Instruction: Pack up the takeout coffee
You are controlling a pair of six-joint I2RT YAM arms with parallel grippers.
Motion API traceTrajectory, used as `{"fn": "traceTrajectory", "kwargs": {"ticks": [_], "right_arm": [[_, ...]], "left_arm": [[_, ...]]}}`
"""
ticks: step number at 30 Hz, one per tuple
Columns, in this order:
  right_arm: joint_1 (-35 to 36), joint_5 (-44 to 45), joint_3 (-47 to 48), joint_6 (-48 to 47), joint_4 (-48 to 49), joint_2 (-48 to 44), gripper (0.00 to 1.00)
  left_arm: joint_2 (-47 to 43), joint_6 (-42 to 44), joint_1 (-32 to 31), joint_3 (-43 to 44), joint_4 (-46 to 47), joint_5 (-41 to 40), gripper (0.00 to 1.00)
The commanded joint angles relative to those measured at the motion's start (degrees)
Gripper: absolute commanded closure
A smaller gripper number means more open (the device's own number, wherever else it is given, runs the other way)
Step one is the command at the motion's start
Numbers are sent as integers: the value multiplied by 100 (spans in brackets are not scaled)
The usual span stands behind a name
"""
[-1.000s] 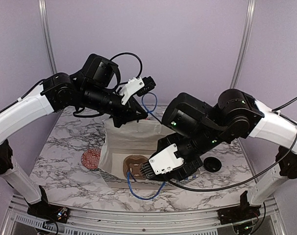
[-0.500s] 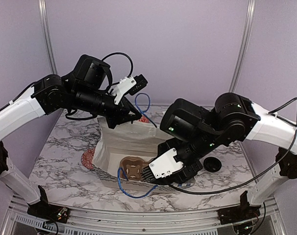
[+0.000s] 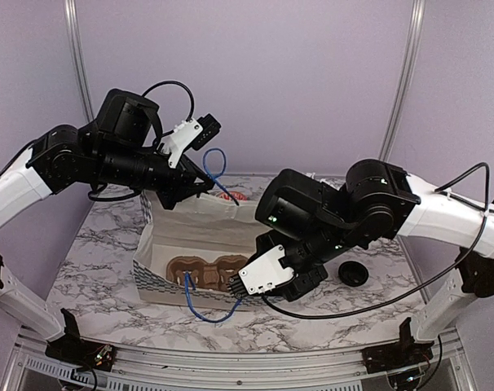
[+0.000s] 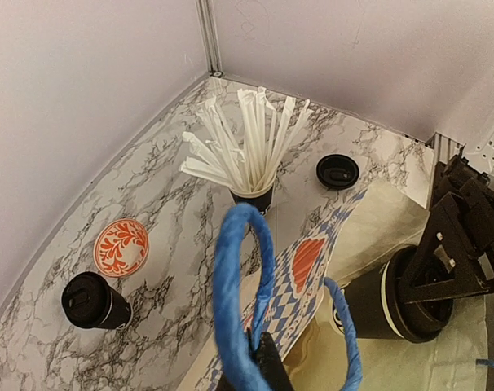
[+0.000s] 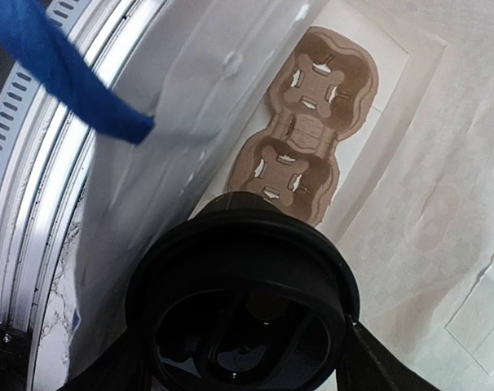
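Between the spread fingers of the right gripper [image 5: 243, 358] hangs a clasped lidded black paper cup [image 5: 247, 285], directly above the pulp carrier tray [image 5: 312, 106] in the paper bag [image 5: 443, 204]. It looks light and crushable, so it probably wants gentle pressure below the stiff lid rim. The left gripper [image 4: 259, 366] pinches the bag's blue handle [image 4: 235, 269].

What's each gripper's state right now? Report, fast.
Left gripper: closed, pinching the bag's blue handle.
Right gripper: closed around a lidded black coffee cup.
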Motion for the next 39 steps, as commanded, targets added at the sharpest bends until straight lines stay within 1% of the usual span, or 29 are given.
{"fn": "traceTrajectory", "kwargs": {"ticks": [1,3,5,10,15,17,20,22,25,30,35,36,37,38,39], "right_arm": [[-48,408,7,2,231,-118,82],[-98,489,3,1,235,-169,82],[-193,560,-28,-4,299,-226,82],[-466,642,-125,-41,441,-320,82],[-605,692,-22,-273,582,-393,82],[-624,550,147,-275,549,-380,81],[-643,288,497,-190,419,-321,81],[-657,156,625,-145,342,-288,81],[-703,93,474,-108,363,-319,81],[-773,87,-36,-8,549,-396,81],[-776,-103,-134,15,485,-449,82],[-775,-204,-120,15,419,-460,81],[-767,-289,-122,9,365,-475,81],[-752,-355,-141,-6,304,-499,81],[-722,-407,-182,-23,249,-529,81]], "left_arm": [[58,-276,-16,-204,356,7,100],[93,-341,-29,-226,476,215,100],[114,-385,-46,-259,591,236,100],[162,-457,-51,-296,728,75,100],[-53,-458,-51,-342,921,-76,100],[-159,-455,-51,-419,1066,7,100],[-279,-457,-51,-585,1389,511,100],[-336,-457,-51,-745,1634,712,100],[-317,-410,-51,-877,1742,604,100],[-224,-237,-51,-1080,1741,357,100],[-184,-321,-51,-1130,1740,666,100],[-207,-353,-54,-1124,1744,698,98],[-224,-385,-60,-1114,1745,743,93],[-244,-401,-60,-1111,1736,813,84],[-280,-404,-60,-1104,1731,877,72]]}}
